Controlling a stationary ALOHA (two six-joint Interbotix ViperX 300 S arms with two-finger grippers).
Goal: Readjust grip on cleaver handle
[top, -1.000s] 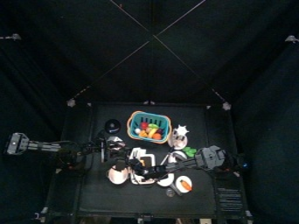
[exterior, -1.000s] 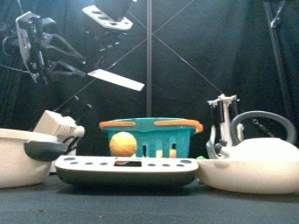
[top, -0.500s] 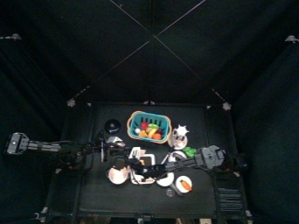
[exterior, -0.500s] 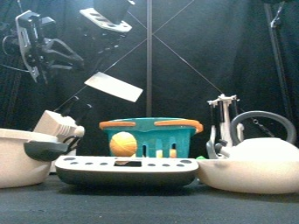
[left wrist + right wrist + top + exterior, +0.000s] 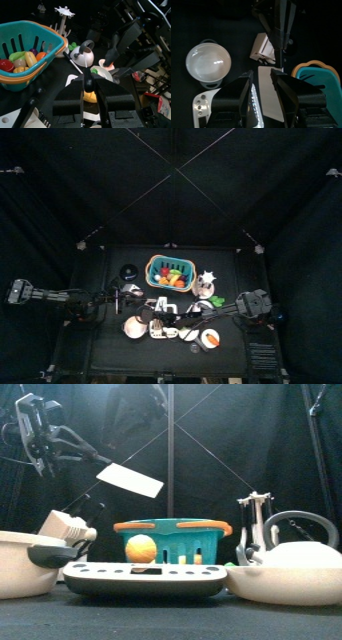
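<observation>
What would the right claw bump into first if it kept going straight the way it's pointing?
Probably the cleaver, held up by the left gripper: its blade lies right ahead of the right gripper and its open jaws, though depth is unclear.

One cleaver (image 5: 130,479), one basket (image 5: 171,542), two grippers (image 5: 87,90)

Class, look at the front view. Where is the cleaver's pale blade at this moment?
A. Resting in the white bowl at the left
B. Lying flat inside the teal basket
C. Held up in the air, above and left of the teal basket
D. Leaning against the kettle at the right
C: the cleaver blade hangs tilted in the air, clear of the teal basket below it and touching nothing on the table.
</observation>
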